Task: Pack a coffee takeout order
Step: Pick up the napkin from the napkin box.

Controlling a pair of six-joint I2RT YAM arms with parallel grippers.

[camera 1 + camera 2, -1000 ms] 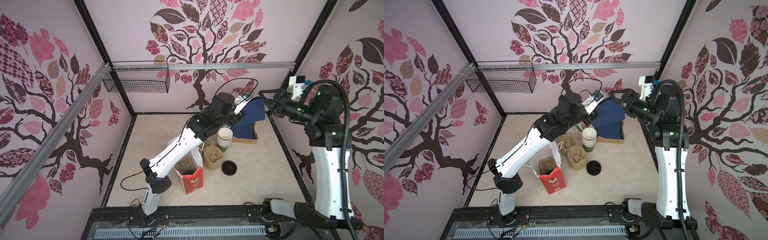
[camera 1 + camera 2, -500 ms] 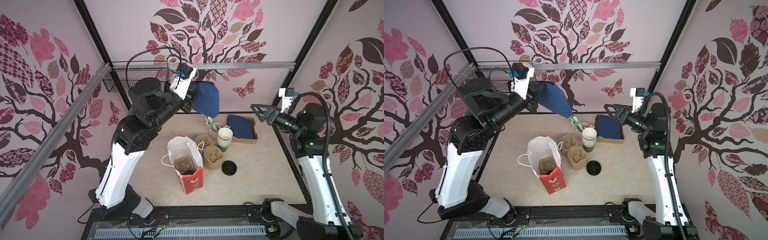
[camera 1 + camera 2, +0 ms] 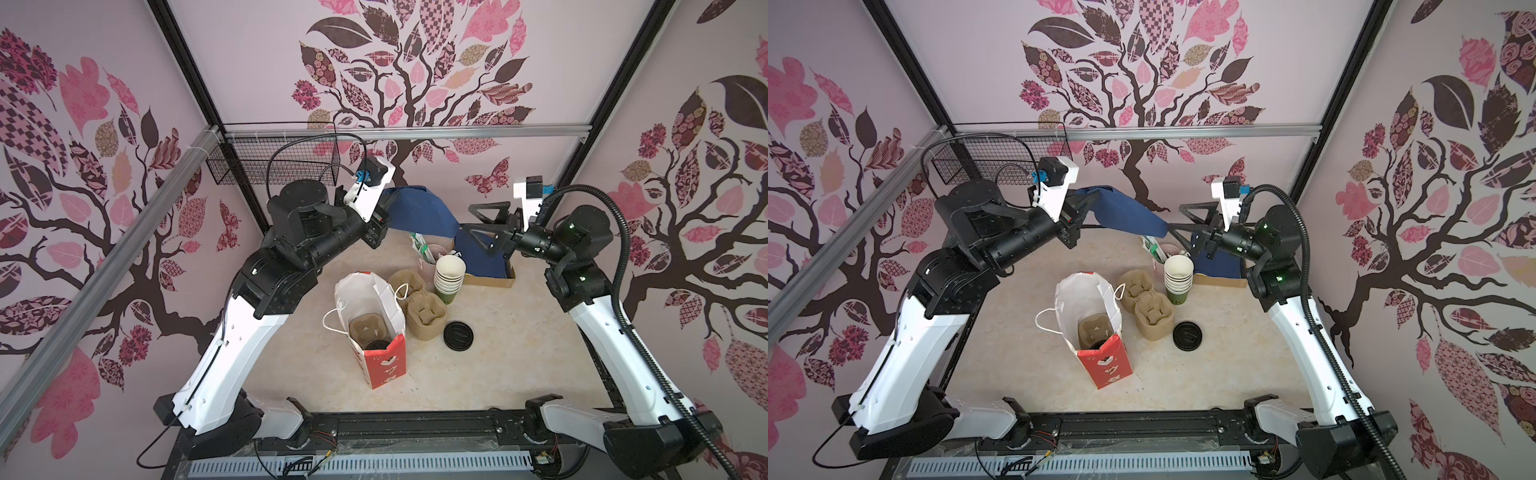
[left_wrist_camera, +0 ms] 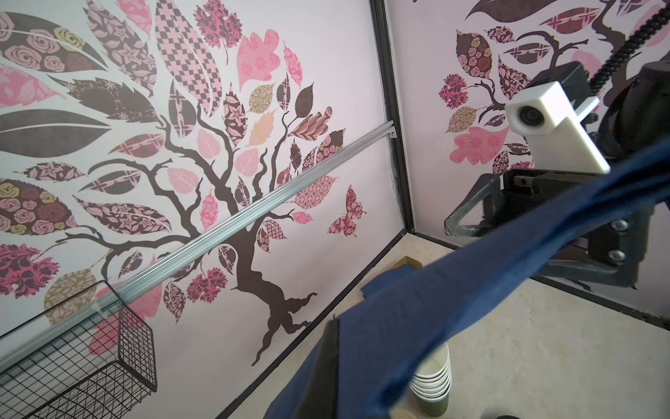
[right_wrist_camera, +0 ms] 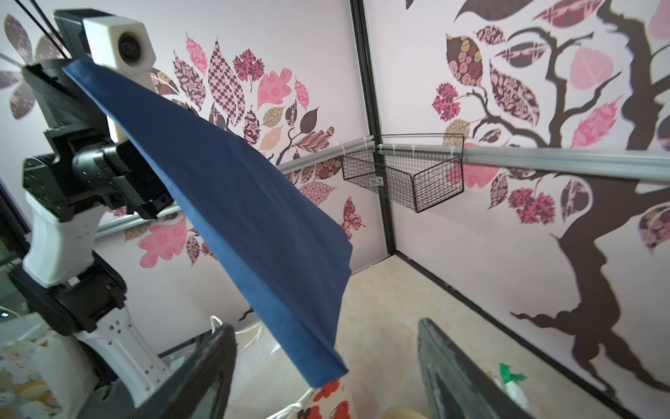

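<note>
While my left arm (image 3: 257,316) reaches up over the far left of the counter (image 3: 498,365), my left jaws are pressed together on one edge of the navy napkin (image 3: 419,212). The napkin hangs in the air and slopes down to the right, well above everything else. Below it, near the middle, the white-and-red paper bag (image 3: 384,365) stands open with a tan pulp carrier (image 3: 365,328) inside. A black-lidded cup (image 3: 1098,344) sits in that carrier's near pocket, mostly hidden. Just right of the bag lies a second carrier (image 3: 424,311), with a loose black lid (image 3: 458,334) beside it. Farther back stand a stack of lidless cups (image 3: 448,274) and a pink cup of straws (image 3: 428,253). At the far right, a cardboard tray (image 3: 490,282) holds more navy napkins. My right jaws are spread wide, raised and pointing left. The napkin's free corner hangs just before them, not pinched.
</note>
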